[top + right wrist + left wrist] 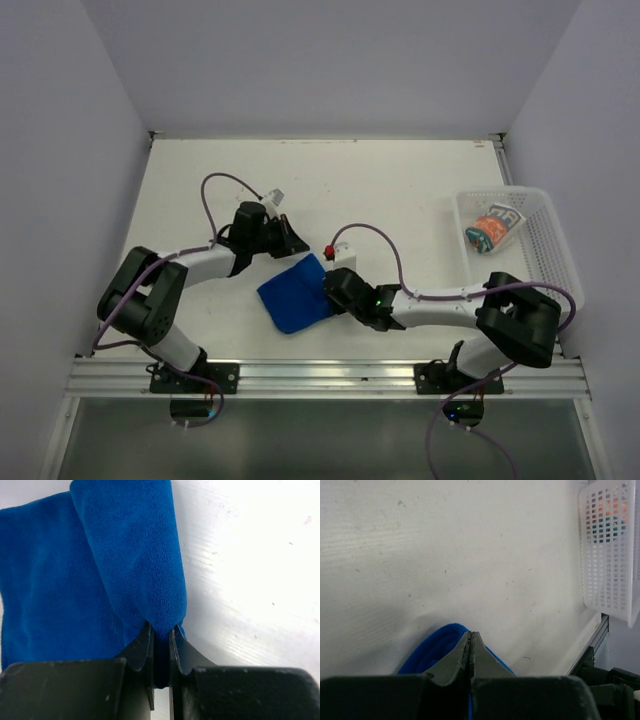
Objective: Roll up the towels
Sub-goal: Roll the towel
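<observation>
We see the blue towel (293,298) lying on the tabletop (400,180), just toward 6 o'clock from its centre, between the two arms. The right arm (440,298) folds at its elbow near 4 o'clock and stretches its forearm low toward 9 o'clock. The right pincer (333,290) is clamped on a raised fold at the towel's 3 o'clock edge, and cloth fills the slit between its fingers (140,650). The left arm (195,262) bends near 8 o'clock and reaches toward 3 o'clock. The left pincer (290,240) sits by the towel's 12 o'clock corner with its tips pressed together. Blue cloth shows beneath them, and we cannot tell whether any is pinched. The patterned towel (492,230) sits bundled in the white basket (545,250) at 3 o'clock.
</observation>
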